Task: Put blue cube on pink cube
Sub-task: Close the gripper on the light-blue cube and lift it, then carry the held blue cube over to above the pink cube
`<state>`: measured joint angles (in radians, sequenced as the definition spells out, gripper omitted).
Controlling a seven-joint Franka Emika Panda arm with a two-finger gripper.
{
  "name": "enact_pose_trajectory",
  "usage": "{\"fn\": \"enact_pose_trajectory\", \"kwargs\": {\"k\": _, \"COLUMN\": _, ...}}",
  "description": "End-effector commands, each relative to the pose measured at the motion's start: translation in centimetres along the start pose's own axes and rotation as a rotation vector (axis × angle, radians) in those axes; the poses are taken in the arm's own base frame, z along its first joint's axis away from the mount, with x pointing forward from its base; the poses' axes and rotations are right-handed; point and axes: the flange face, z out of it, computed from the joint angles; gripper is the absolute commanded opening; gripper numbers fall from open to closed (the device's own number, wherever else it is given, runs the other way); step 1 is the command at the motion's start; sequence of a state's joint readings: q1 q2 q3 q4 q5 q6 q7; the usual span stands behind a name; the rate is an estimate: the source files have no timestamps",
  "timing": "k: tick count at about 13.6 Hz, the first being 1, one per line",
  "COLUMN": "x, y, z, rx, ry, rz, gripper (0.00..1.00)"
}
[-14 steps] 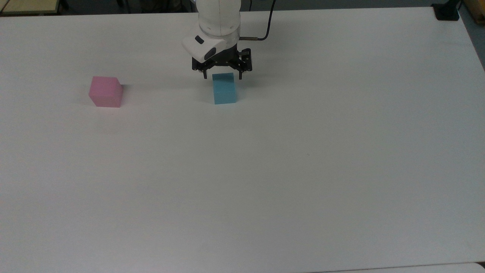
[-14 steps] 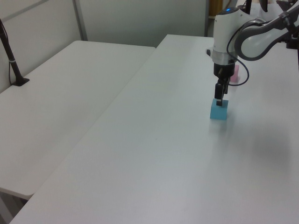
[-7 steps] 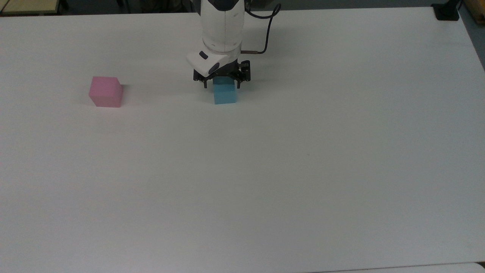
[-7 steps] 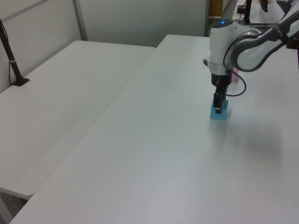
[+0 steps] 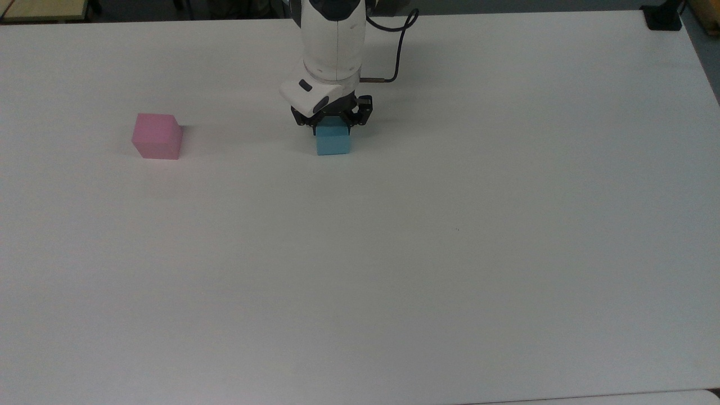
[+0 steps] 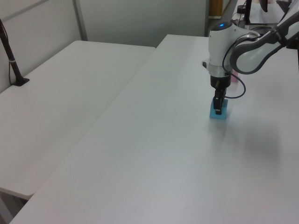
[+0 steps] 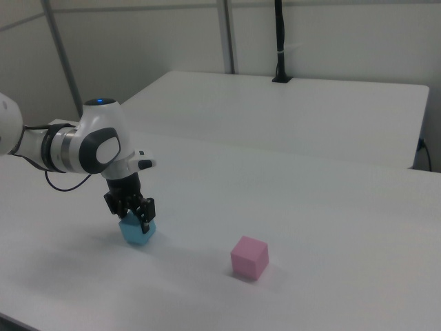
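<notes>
The jaws [image 5: 332,130] stand low over the blue cube [image 5: 334,142], one finger down each of two opposite sides and drawn in to its faces, so they look clamped on the cube, which sits flat on the table [image 5: 394,253]; in the right view the fingers [image 7: 147,212] reach only the upper part of the cube [image 7: 136,232]. The cube lies in the half of the table nearer the arm's base, roughly midway along that long edge, and the pink cube [image 5: 157,136] stands well apart from it, toward the top view's left. The chief risk, as I judge it, is a shallow hold: both cubes are plain, matte and smooth-faced with crisp edges, and a grip high on such faces may let the blue one pivot or slip as it leaves the table. A tilted cube would meet the pink one edge-first and slide off, since the pink top is flat but no wider than the blue base, leaving almost no margin for a sideways error. Coming in too low could also knock the pink cube [image 7: 249,257], which looks light and sits loose on the smooth white table. In the left view the cube [image 6: 221,113] is partly covered by the arm.
</notes>
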<state>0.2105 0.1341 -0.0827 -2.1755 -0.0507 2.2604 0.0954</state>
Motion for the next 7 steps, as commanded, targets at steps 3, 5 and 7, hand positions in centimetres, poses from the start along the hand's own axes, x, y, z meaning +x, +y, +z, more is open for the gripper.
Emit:
{"fn": "enact_pose_trajectory", "kwargs": {"k": 3, "x": 0.2, "y": 0.6, "z": -8.9, "rx": -0.012, "ry": 0.002, "rz": -0.048, "gripper": 0.11}}
{"fn": "enact_pose_trajectory", "kwargs": {"k": 5, "x": 1.1, "y": 1.1, "z": -15.1, "rx": -0.015, "ry": -0.010, "rz": -0.041, "gripper": 0.12}}
{"fn": "enact_pose_trajectory", "kwargs": {"k": 7, "x": 1.4, "y": 1.9, "z": -20.7, "rx": -0.015, "ry": -0.002, "rz": -0.024, "gripper": 0.12}}
